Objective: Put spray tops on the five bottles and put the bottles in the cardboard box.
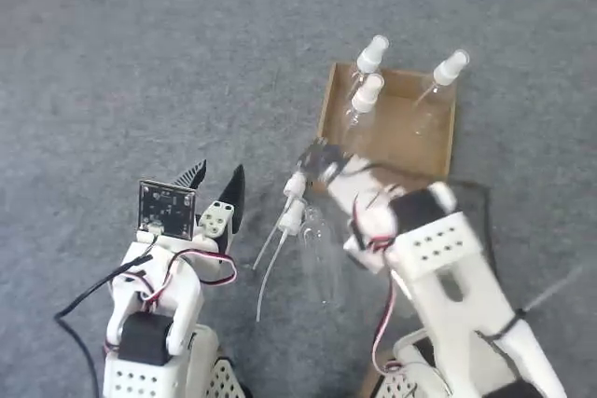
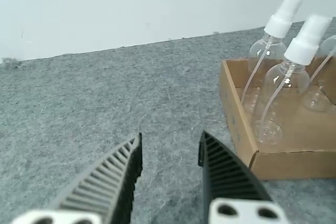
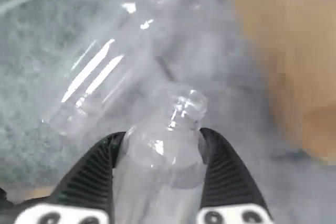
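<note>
The right gripper (image 3: pixel 163 139) is clamped on an uncapped bottle (image 3: pixel 185 107), lower centre of its view; the smooth plastic could slip. The left gripper (image 2: pixel 170 153), jaws apart, holds nothing. 2 loose spray tops (image 1: pixel 291 219) lie mid-frame, lower left of the cardboard box (image 1: pixel 453 128); a careless swing could scatter them.

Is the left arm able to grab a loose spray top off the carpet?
Probably yes. The left arm's jaws stand open, and one spray top lies on bare carpet just beside them, nothing between. The right arm's jaws, around a bottle, sit past it.
</note>
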{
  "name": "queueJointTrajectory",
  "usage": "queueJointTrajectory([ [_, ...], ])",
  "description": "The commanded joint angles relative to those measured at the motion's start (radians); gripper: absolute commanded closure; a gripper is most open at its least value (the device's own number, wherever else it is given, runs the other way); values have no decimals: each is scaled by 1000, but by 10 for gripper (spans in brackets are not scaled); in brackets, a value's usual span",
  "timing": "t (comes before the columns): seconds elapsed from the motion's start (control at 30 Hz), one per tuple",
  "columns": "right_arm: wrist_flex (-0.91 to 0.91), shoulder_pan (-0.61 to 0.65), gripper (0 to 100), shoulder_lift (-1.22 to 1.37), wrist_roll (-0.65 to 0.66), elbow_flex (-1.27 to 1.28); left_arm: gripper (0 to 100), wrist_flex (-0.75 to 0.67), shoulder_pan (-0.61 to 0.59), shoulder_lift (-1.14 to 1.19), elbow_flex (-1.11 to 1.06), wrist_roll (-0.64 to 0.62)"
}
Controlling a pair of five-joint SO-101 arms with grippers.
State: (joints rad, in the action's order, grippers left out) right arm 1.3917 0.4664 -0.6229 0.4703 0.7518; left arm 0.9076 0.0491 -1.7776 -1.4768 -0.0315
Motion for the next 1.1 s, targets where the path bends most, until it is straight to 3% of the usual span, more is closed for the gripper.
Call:
queueJointTrajectory([
  [0.0, 180, -102, 990, 12, 11, -308, 844, 26, -2, 12, 42, 3],
  [0.23, 317, -321, 987, 15, 25, -468, 844, 43, 9, 245, 170, 37],
  [0.4, 309, -568, 987, 44, 127, -508, 841, 43, 121, 526, 282, 112],
  [0.57, 137, -820, 986, 200, 175, -525, 839, 49, 170, 838, 455, 153],
  [0.67, 2, -928, 986, 329, 178, -525, 788, 43, 170, 1017, 555, 167],
  [1.07, -228, -1035, 987, 653, 273, -522, 764, -29, 172, 1613, 858, 241],
])
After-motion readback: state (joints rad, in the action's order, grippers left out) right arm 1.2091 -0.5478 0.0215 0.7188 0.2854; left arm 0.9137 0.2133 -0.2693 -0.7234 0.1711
